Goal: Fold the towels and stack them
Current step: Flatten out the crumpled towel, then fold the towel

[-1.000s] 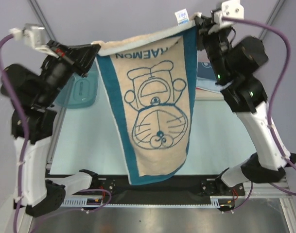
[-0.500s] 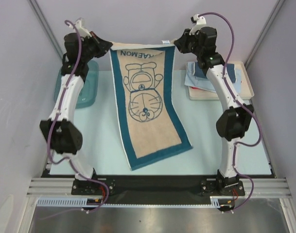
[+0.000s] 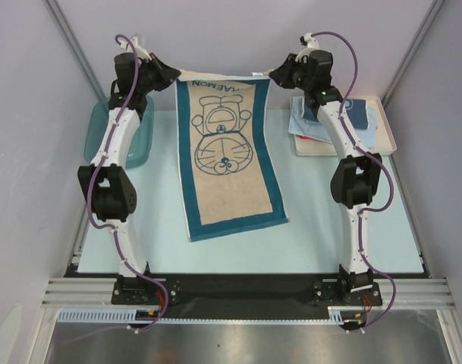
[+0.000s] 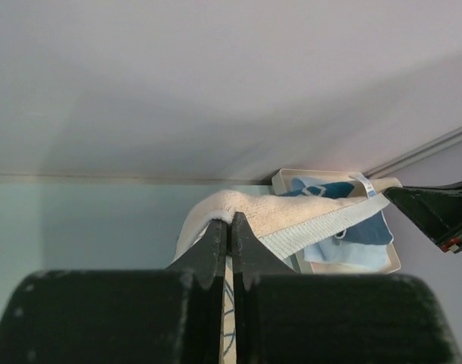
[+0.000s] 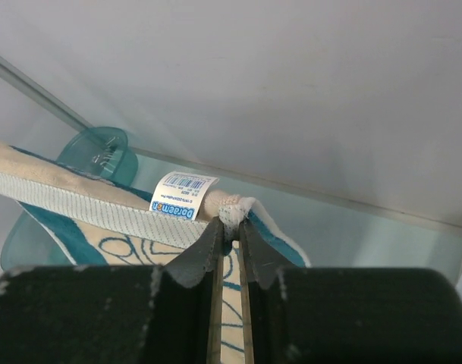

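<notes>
Long beige towel [image 3: 227,155], teal-bordered, cartoon cat

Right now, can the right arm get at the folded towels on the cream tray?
Probably not yet: the right gripper is shut on a corner of the beige towel. The tray itself lies close beside that arm.
</notes>
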Controlling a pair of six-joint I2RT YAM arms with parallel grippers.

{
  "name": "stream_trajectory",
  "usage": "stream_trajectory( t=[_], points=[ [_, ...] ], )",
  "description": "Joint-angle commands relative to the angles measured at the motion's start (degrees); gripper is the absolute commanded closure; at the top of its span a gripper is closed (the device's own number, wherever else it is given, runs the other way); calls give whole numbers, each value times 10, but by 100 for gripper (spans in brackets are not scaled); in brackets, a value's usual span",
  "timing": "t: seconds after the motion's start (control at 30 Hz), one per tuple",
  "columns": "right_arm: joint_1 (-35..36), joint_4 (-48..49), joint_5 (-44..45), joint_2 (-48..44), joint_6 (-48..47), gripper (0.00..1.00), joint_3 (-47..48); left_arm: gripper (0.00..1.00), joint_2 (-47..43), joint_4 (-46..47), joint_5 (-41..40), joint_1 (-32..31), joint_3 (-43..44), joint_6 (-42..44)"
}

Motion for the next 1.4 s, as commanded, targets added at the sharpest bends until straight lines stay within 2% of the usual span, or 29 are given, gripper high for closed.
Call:
stream_trajectory(
  t=[0.0, 0.37, 0.73, 1.1, 1.37],
  points=[
    [-10, 12, -15, -12, 32, 100, 6, 100, -29, 24, -13, 9, -47, -13],
    [-19, -93, -30, -79, 65, 100, -141, 100, -119, 24, -24, 9, -289, -35],
    [-21, -140, -14, -147, 90, 100, -294, 100, -213, 10, -36, -4, -416, -36],
    [-12, -96, -11, -230, 102, 100, -494, 100, -285, 35, -53, -36, -575, -47],
    [14, -69, 7, -264, 107, 100, -583, 100, -326, 57, -54, -43, -657, -56]
  ],
)
